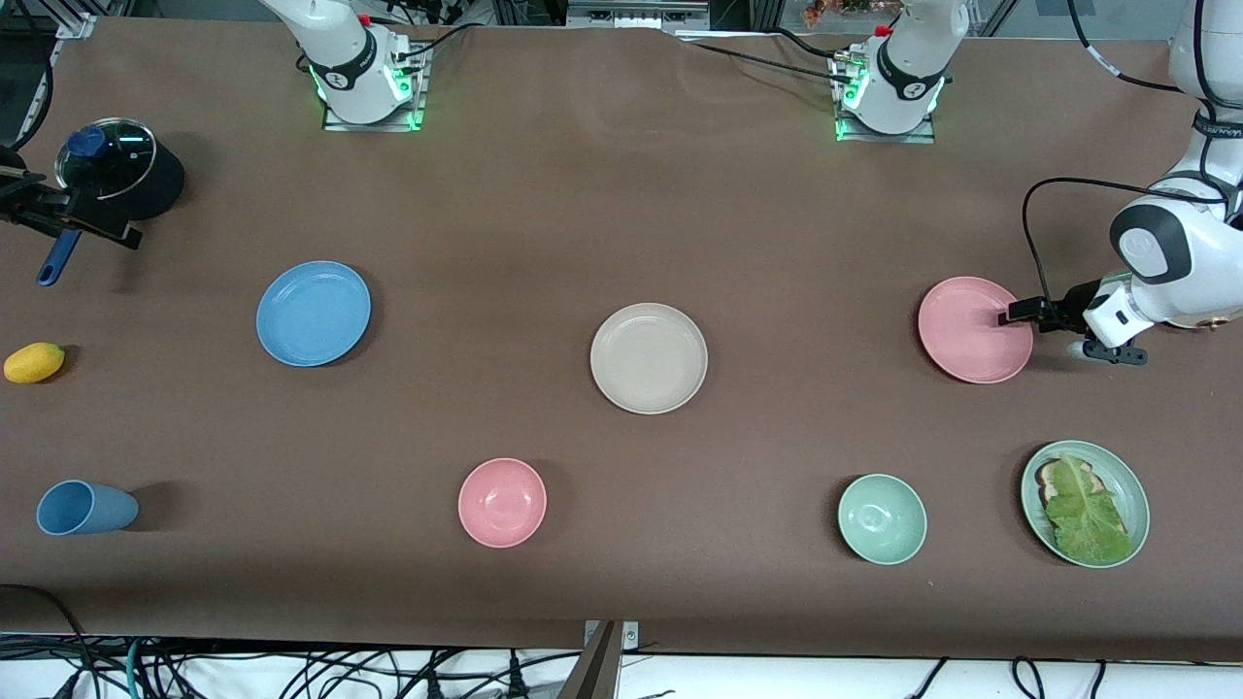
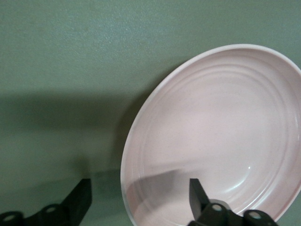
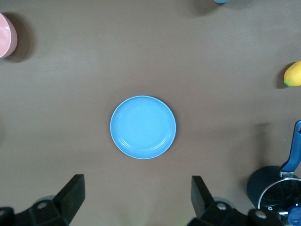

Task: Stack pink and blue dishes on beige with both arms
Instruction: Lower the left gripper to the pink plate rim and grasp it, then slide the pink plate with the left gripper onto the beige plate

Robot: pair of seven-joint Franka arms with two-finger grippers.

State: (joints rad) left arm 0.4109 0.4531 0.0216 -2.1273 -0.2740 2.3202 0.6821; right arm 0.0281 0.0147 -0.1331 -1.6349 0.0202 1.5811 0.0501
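Three task plates lie flat on the brown desk, rims up. All are round, so none has a long axis or a pointing direction.

Beige plate: mid-desk, bare, nothing stacked on it.

Blue plate: toward the right arm's end, well apart from the beige plate and slightly farther from the front camera.

Pink plate: toward the left arm's end, about level with the blue one.

Left pincer: low at the pink plate's rim on the side toward the left arm's end. The left wrist view shows one finger over the plate's inside and the other outside the rim, so the jaws straddle the rim with a gap and are not clamped on it.

Right pincer: released, fingers spread wide, hanging high over the desk with the blue plate centred below it in the right wrist view.

Surroundings:
- pink bowl, nearer the front camera, between the blue and beige plates
- green bowl
- green plate with bread and lettuce, nearer the camera than the pink plate
- blue cup, on its side
- yellow fruit
- dark pot with glass lid

The desk between each coloured plate and the beige plate is bare.
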